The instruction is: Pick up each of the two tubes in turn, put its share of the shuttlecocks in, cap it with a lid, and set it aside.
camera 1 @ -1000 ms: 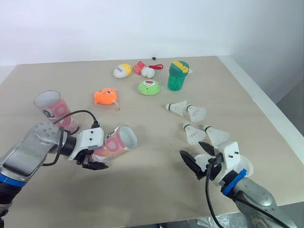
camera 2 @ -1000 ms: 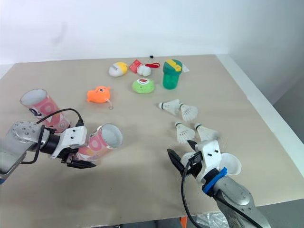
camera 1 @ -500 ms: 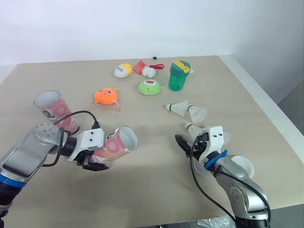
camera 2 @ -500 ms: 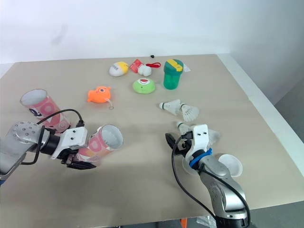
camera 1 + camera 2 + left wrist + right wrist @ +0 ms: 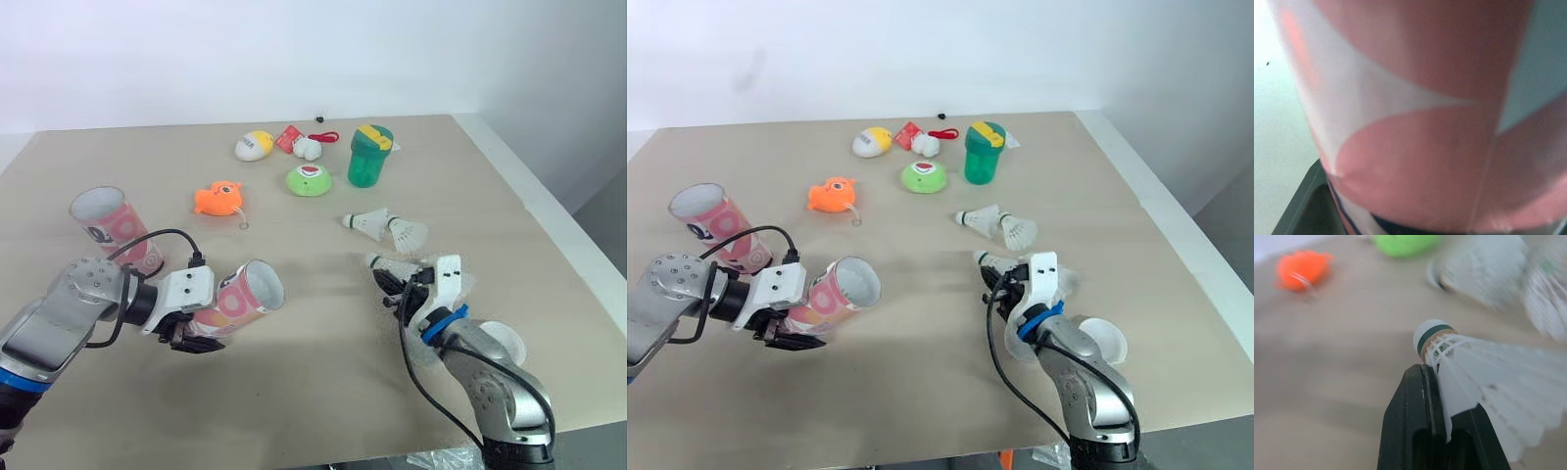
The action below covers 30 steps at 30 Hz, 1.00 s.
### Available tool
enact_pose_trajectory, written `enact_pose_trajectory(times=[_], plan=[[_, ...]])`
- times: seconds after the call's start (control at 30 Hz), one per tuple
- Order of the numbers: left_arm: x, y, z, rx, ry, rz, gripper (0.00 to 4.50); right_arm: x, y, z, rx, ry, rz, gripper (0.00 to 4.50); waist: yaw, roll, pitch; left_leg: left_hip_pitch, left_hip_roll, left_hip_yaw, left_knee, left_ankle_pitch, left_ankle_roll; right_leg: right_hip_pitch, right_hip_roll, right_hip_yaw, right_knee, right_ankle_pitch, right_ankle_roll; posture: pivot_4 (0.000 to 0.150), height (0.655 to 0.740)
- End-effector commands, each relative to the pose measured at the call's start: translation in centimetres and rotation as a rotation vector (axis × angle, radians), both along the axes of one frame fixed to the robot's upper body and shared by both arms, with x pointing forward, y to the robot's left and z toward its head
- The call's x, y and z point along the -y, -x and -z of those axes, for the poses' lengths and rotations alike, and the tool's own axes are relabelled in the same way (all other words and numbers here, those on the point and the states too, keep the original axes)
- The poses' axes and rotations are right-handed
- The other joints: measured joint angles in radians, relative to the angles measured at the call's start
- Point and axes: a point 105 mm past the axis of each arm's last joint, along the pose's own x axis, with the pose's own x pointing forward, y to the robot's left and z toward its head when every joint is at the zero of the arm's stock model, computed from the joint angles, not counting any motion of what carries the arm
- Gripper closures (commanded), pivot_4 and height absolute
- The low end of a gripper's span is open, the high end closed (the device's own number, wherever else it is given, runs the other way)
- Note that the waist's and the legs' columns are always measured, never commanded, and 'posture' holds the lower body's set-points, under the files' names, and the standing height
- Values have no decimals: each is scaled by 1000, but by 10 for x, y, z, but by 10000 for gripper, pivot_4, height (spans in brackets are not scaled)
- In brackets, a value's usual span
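Pink tube [image 5: 243, 294] clamped in left claw [image 5: 193, 336]; right wrist view reveals right claw [image 5: 1442, 387] pinching shuttlecock [image 5: 1474, 363] feathers.

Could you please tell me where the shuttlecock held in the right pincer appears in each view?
Left eye view: shuttlecock right of centre, in the right pincer.
Right eye view: right of centre, likewise.
Right wrist view: centre, between the fingers.
Shared landmark: orange fish toy.

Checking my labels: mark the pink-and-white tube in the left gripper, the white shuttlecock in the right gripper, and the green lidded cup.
pink-and-white tube [image 5: 237, 298], left eye view, side wall.
white shuttlecock [image 5: 1430, 331], right wrist view, cork tip.
green lidded cup [image 5: 366, 167], left eye view, body.
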Motion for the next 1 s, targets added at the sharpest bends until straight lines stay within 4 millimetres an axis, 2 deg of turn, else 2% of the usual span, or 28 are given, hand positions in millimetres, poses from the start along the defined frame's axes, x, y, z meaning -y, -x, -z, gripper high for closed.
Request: enact_pose_trajectory(times=[0.03,0.17,0.33,0.53,0.77,0.87,0.9,0.93,0.97,1.0], plan=[[0,-2,-3,9,-3,-3,12168,-25,15,-52,190,-35,-206,44167,0,1,0,0,0,0,0,0,0,0,0,0,0,0,0,1500,7400],[0,-4,-3,8,-2,-1,12168,-52,38,-79,267,-13,-503,44167,0,1,1,0,0,0,0,0,0,0,0,0,0,1,1,1500,7400],[3,-7,-4,13,0,3,12168,-77,57,-84,292,188,-809,44167,0,1,1,0,0,-1,1,0,0,1,0,-1,0,0,1,1500,7400],[3,-9,-5,18,1,0,12168,-105,56,-78,407,422,-991,44167,0,1,1,0,0,-1,1,0,0,0,0,-1,0,1,1,1500,7400],[3,-9,-7,23,2,-5,12168,-122,45,-76,490,520,-1047,44167,1,0,1,-1,0,-1,1,0,0,-1,0,-1,0,1,3,1500,7400],[1,-7,-7,22,1,-11,12168,-130,52,-86,506,485,-1104,34504,1,1,1,-1,0,-1,1,0,0,-1,0,-1,0,2,3,1500,7400],[1,-7,-6,22,1,-12,12168,-130,54,-91,512,466,-1112,33179,0,1,1,-1,0,-1,1,0,0,-1,0,-1,0,2,3,1500,7400],[1,-7,-6,22,1,-14,12168,-130,54,-95,518,451,-1113,25419,1,1,1,-1,0,-1,1,0,0,-1,0,-1,0,2,3,1500,7400],[1,-7,-6,22,2,-15,12168,-129,54,-101,527,430,-1109,24875,1,0,1,-1,0,-1,1,0,0,-1,0,-2,0,2,3,1500,7400],[1,-7,-6,22,3,-17,12168,-128,52,-108,535,410,-1101,22268,1,0,1,-1,0,-1,1,0,0,-1,0,-2,0,2,3,1500,7400]])
